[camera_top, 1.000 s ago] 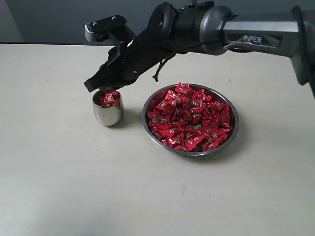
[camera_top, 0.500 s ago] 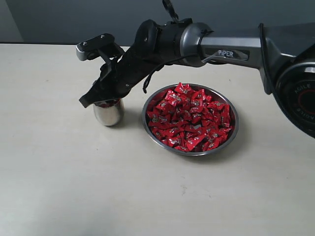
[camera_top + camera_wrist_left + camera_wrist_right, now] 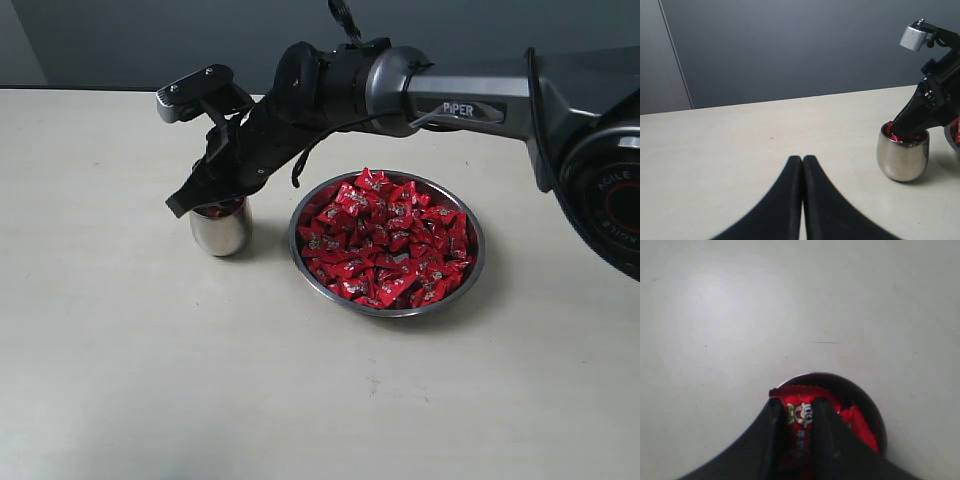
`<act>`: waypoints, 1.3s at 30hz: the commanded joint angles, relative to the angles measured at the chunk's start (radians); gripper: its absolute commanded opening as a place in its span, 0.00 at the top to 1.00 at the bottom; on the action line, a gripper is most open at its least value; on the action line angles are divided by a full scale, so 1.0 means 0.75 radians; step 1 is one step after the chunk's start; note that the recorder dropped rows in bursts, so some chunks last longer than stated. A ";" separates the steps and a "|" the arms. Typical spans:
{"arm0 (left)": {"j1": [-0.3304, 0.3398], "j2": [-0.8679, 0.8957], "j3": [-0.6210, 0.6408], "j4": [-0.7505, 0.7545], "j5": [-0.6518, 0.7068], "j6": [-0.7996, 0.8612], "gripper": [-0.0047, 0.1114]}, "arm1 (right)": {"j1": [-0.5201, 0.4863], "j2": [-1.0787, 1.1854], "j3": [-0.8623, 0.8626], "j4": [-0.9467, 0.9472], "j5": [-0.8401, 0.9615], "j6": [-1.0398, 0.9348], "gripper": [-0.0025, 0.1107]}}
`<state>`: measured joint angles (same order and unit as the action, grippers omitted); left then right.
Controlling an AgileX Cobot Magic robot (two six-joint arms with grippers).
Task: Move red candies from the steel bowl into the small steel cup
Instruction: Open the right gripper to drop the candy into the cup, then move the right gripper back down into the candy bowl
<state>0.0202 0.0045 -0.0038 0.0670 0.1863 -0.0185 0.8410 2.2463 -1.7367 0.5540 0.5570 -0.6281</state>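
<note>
The steel bowl [image 3: 474, 270] sits right of centre, heaped with red candies [image 3: 385, 240]. Left of it stands the small steel cup [image 3: 220, 232], which holds red candies [image 3: 901, 137]. My right gripper [image 3: 196, 203] reaches across to the cup's mouth, its tips at the rim. In the right wrist view the right gripper [image 3: 798, 402] is shut on a red candy [image 3: 801, 420] directly over the cup [image 3: 867, 405]. The left gripper [image 3: 802, 160] is shut with nothing in it, well above the table, some way from the cup [image 3: 903, 159].
The beige table [image 3: 150, 380] spreads all round the cup and bowl. A dark wall [image 3: 790, 45] runs behind the table's far edge. The right arm's dark body [image 3: 340, 90] spans above the bowl's far side.
Between a second ago and half a second ago the right gripper dropped and moved left onto the cup's mouth, covering the candies inside. Since then it has barely moved.
</note>
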 commanded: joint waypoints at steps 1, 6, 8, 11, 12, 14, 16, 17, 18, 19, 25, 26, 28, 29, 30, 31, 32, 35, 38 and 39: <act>-0.004 -0.006 0.005 0.001 -0.008 -0.002 0.96 | -0.003 0.002 -0.006 -0.015 -0.014 0.001 0.97; -0.004 -0.006 0.005 0.001 -0.008 -0.002 0.96 | -0.003 0.002 -0.007 -0.035 -0.018 0.005 0.97; -0.004 -0.006 0.005 0.001 -0.008 -0.002 0.96 | -0.003 0.002 -0.017 -0.063 -0.014 0.033 0.97; -0.004 -0.006 0.005 0.001 -0.008 -0.002 0.96 | -0.003 0.002 -0.041 -0.105 0.008 0.080 0.92; -0.004 -0.006 0.005 0.001 -0.008 -0.002 0.96 | -0.003 0.002 -0.050 -0.105 0.024 0.080 0.87; -0.004 -0.006 0.005 0.001 -0.008 -0.002 0.96 | -0.003 0.002 -0.062 -0.105 0.049 0.080 0.76; -0.004 -0.006 0.005 0.001 -0.008 -0.002 0.96 | -0.003 0.002 -0.072 -0.105 0.070 0.080 0.67; -0.004 -0.006 0.005 0.001 -0.008 -0.002 0.96 | -0.003 0.002 -0.072 -0.105 0.076 0.080 0.65; -0.004 -0.006 0.005 0.001 -0.008 -0.002 0.96 | -0.003 0.002 -0.073 -0.107 0.079 0.080 0.64; -0.004 -0.006 0.005 0.001 -0.008 -0.002 0.96 | -0.003 0.002 -0.073 -0.110 0.079 0.080 0.64; -0.004 -0.006 0.005 0.001 -0.008 -0.002 0.96 | -0.003 -0.034 -0.073 -0.116 0.081 0.082 0.64; -0.004 -0.006 0.005 0.001 -0.008 -0.002 0.96 | -0.003 -0.047 -0.073 -0.122 0.081 0.085 0.64; -0.004 -0.006 0.005 0.001 -0.008 -0.002 0.96 | -0.003 -0.084 -0.073 -0.170 0.088 0.128 0.64; -0.004 -0.006 0.005 0.001 -0.008 -0.002 0.96 | -0.003 -0.105 -0.073 -0.202 0.092 0.157 0.64; -0.004 -0.006 0.005 0.001 -0.008 -0.002 0.96 | -0.003 -0.127 -0.073 -0.250 0.103 0.195 0.64; -0.004 -0.006 0.005 0.001 -0.008 -0.002 0.96 | -0.003 -0.148 -0.073 -0.302 0.114 0.238 0.64; -0.004 -0.006 0.005 0.001 -0.006 -0.002 0.96 | -0.003 -0.165 -0.073 -0.356 0.126 0.273 0.64; -0.004 -0.006 0.005 0.001 -0.006 -0.002 0.96 | -0.003 -0.267 -0.060 -0.586 0.209 0.458 0.64; -0.004 -0.006 0.005 0.001 -0.006 -0.002 0.96 | -0.003 -0.357 0.024 -0.787 0.221 0.604 0.64; -0.004 -0.006 0.005 0.001 -0.006 -0.002 0.96 | -0.005 -0.407 0.094 -0.893 0.221 0.676 0.64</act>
<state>0.0202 0.0045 -0.0038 0.0670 0.1863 -0.0185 0.8410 1.9877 -1.7219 0.0000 0.7159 -0.1988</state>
